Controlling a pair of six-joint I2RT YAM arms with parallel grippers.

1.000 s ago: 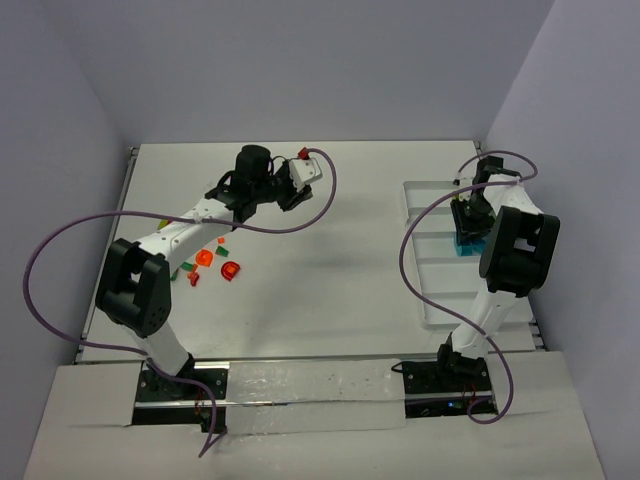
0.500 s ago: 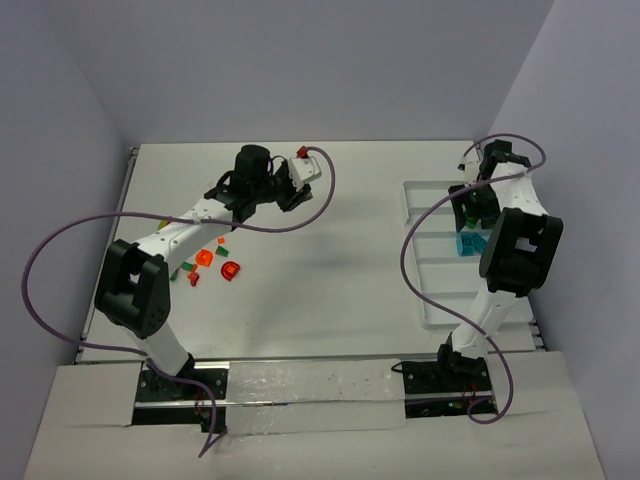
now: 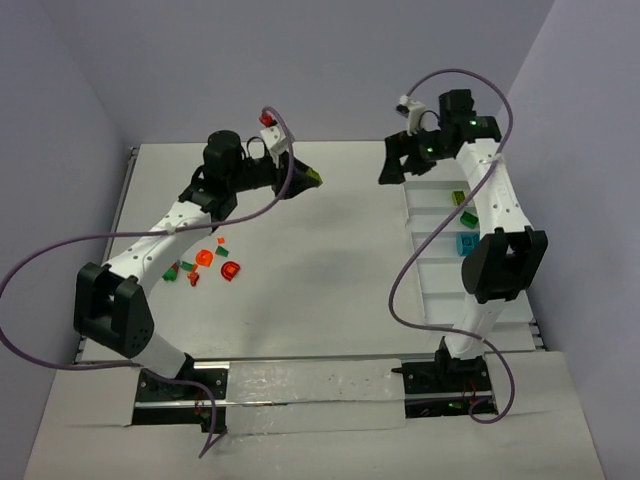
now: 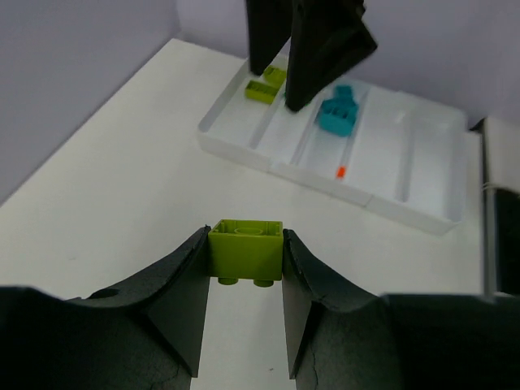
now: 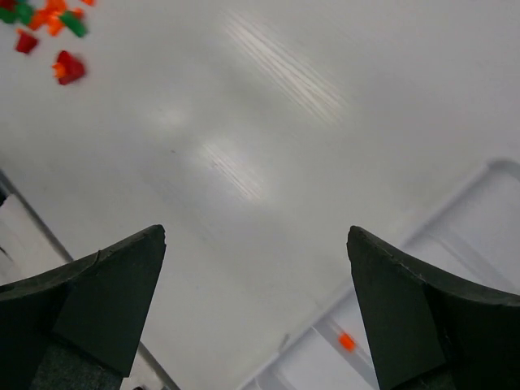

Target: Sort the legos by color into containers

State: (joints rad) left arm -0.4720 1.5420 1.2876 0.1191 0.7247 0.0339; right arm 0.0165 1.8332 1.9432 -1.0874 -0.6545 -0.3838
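Only the right arm stands close by the white tray (image 3: pixel 435 292) from above; loose legos (image 3: pixel 205 262) lie well apart. Left wrist: my left pincer (image 4: pixel 245 244) grasps a lime brick (image 4: pixel 245 253), not yet at the tray. Right wrist: right pincer (image 5: pixel 256 236) released, empty. I fear the arms collide there.

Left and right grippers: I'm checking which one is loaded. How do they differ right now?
The left gripper is shut on a lime green brick; the right gripper is wide open and empty. The left gripper faces the white tray from across the table; the right gripper hangs near the tray's far end, facing the table. Both have black fingers.
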